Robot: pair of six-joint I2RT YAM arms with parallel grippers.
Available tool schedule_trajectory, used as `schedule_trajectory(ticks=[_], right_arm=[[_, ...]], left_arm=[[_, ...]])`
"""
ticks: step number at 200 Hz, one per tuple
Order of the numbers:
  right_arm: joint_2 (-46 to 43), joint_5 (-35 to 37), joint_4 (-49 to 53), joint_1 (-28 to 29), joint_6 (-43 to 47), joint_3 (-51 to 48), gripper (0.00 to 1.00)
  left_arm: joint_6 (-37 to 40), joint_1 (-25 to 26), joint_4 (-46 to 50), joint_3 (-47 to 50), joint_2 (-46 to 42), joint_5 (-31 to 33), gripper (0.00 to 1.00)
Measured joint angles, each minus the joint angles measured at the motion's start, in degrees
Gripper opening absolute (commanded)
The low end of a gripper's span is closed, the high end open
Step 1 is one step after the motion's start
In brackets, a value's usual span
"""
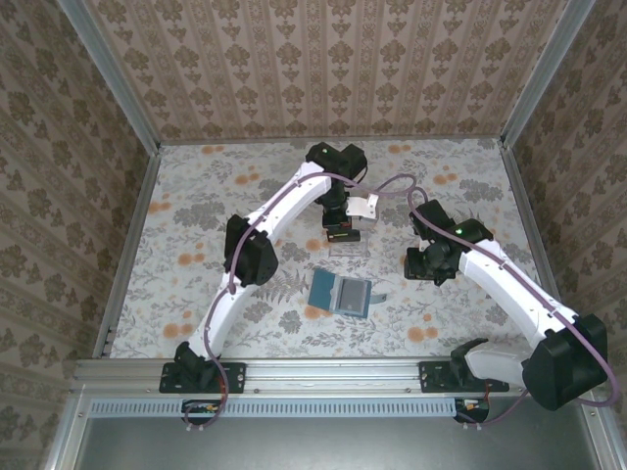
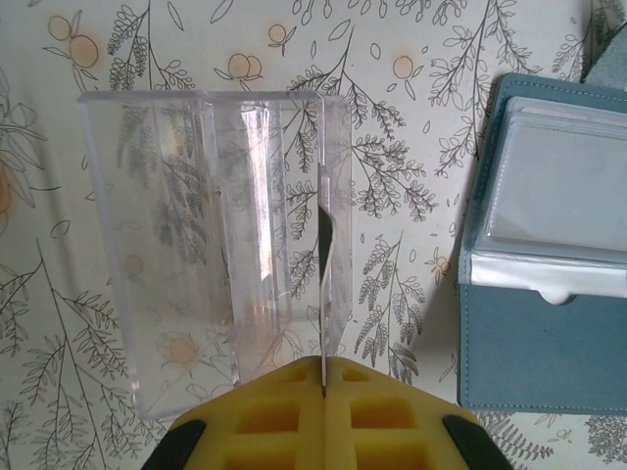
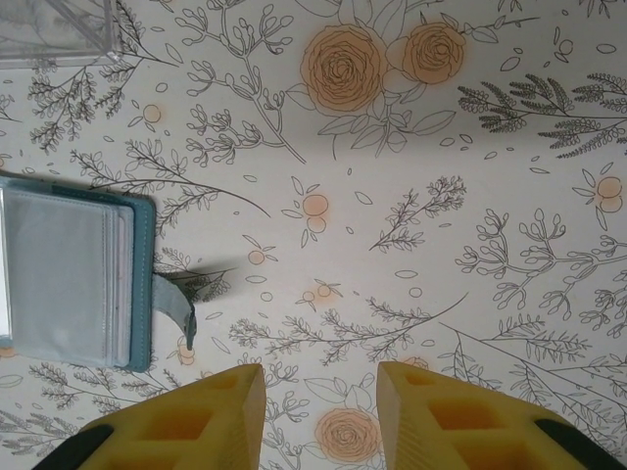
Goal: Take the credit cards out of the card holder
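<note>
Matt teal cover, cloth or faux leather, on the card holder (image 2: 534,362), glossy clear plastic sleeves inside; smooth, shiny, see-through plastic for the clear piece (image 2: 196,245); thin dark credit card (image 2: 324,235) seen edge-on, finish untellable; matt, smooth printed covering on the table (image 3: 441,245); matt yellow moulded fingers (image 3: 211,421) on the right gripper (image 3: 320,370); brushed metal rail (image 1: 323,372).

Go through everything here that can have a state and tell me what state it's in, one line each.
card holder: open, lying flat, strap undone.
left pincer: shut on a thin card, seen edge-on.
right pincer: open, empty, above the table.
clear plastic piece: resting on the table, beneath the held card.
</note>
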State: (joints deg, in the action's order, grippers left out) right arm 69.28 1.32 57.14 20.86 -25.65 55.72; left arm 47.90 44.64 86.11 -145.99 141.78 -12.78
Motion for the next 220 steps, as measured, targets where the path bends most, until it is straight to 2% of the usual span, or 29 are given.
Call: schedule_trajectory(ticks=[128, 220], right_arm=[[0.0, 0.0, 0.0, 0.0, 0.0, 0.0, 0.36], [0.0, 0.0, 0.0, 0.0, 0.0, 0.0, 0.36]], left_arm=[[0.0, 0.3, -2.6, 0.0, 3.9, -0.1, 0.00], [0.8, 0.4, 1.8, 0.0, 4.8, -2.4, 0.00]])
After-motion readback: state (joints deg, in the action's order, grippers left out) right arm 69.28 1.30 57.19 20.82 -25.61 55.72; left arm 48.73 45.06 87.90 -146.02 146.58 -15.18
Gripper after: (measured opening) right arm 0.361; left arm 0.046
